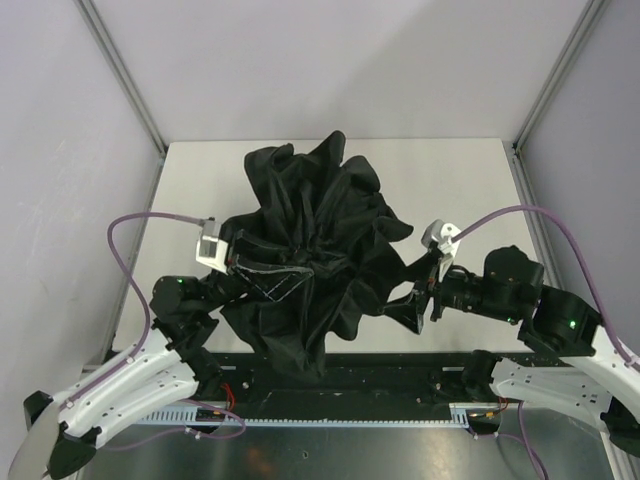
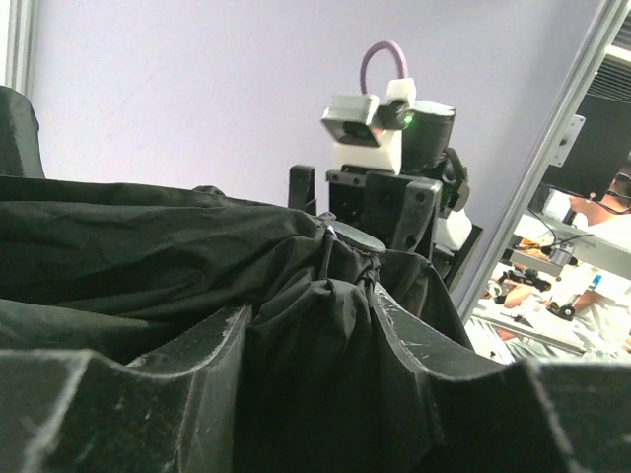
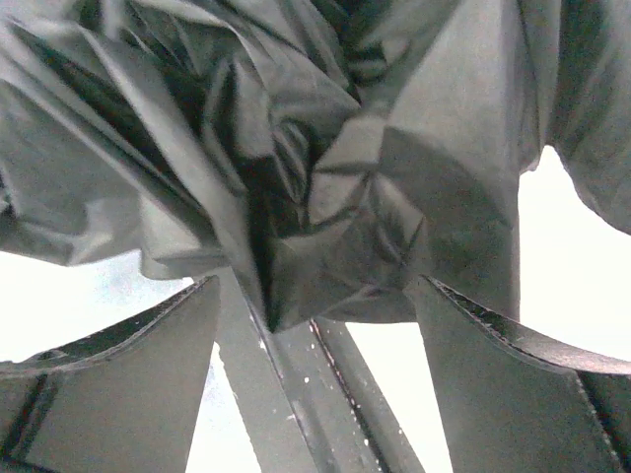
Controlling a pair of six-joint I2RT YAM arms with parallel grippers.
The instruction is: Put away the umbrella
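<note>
The black umbrella (image 1: 310, 240) hangs in a crumpled, half-collapsed bunch from my left gripper, above the white table. My left gripper (image 1: 262, 280) reaches into its near left side. In the left wrist view (image 2: 311, 394) a bunched fold of the canopy (image 2: 325, 335) fills the gap between the jaws. My right gripper (image 1: 418, 300) is at the umbrella's right edge. In the right wrist view (image 3: 315, 384) its jaws stand wide apart, with creased canopy (image 3: 325, 148) just beyond the tips and the dark rail at the table's near edge showing between them. The handle is hidden.
The white table (image 1: 470, 180) is enclosed by grey walls and metal frame posts (image 1: 125, 70). A black rail (image 1: 400, 375) runs along the near edge by the arm bases. The left arm's wrist camera (image 2: 360, 118) faces the right wrist over the fabric.
</note>
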